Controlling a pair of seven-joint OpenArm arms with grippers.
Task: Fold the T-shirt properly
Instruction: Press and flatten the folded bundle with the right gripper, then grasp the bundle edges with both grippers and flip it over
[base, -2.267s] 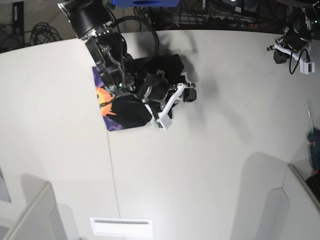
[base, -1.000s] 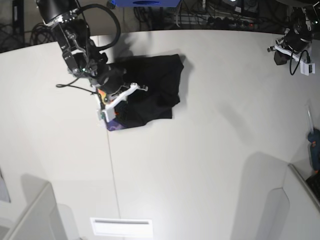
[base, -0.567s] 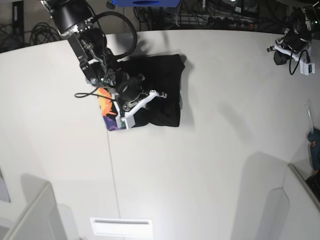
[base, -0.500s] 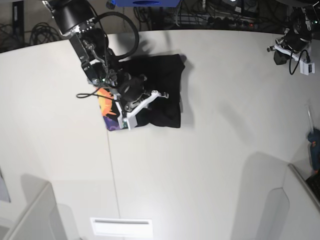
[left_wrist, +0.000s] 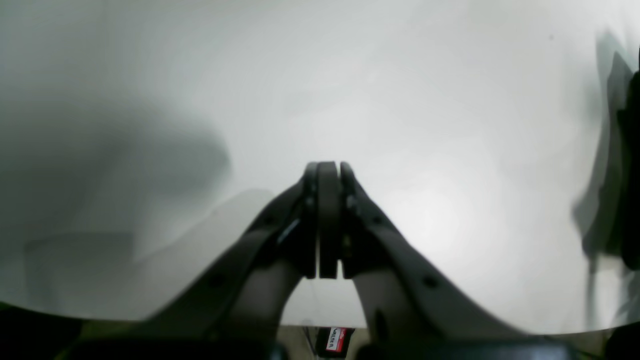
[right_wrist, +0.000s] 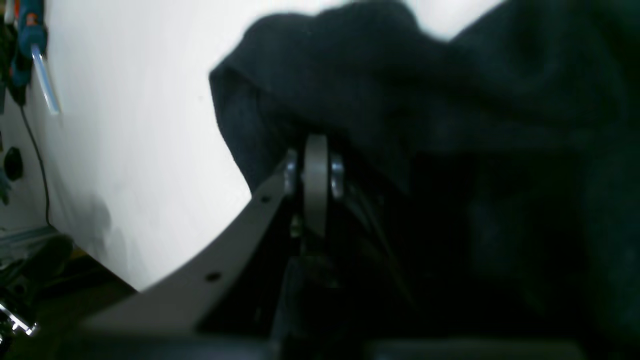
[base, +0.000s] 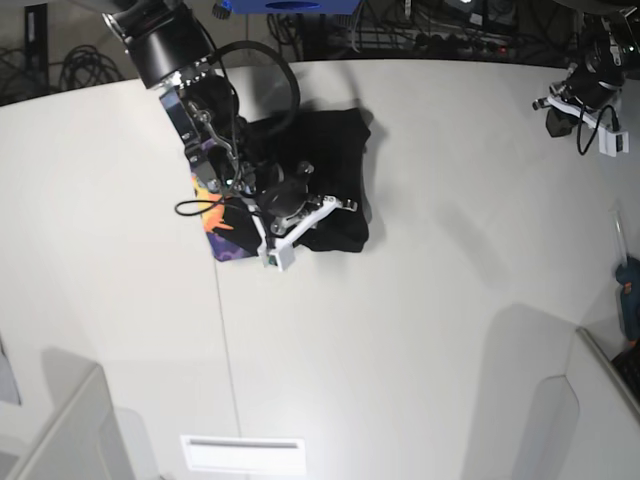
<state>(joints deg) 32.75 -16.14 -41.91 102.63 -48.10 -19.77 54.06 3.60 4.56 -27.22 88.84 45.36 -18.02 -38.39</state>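
Since half a second ago, right arm has swung its wrist further toward the shirt's near-right corner; black fold pulled slightly wider that way. Right claw (base: 300, 215) low over the T-shirt (base: 325, 165), arm reaching down from the far-left edge, forearm crossing the garment. Wrist view: jaws pressed together, black cloth (right_wrist: 400, 100) bunched over and around the tips; a pinch on fabric not confirmable. Shirt lies folded on the white surface (base: 420, 330), far-left of centre, orange-purple print exposed along its left edge. Left claw (left_wrist: 327, 220) closed, empty, parked above the bare far-right corner
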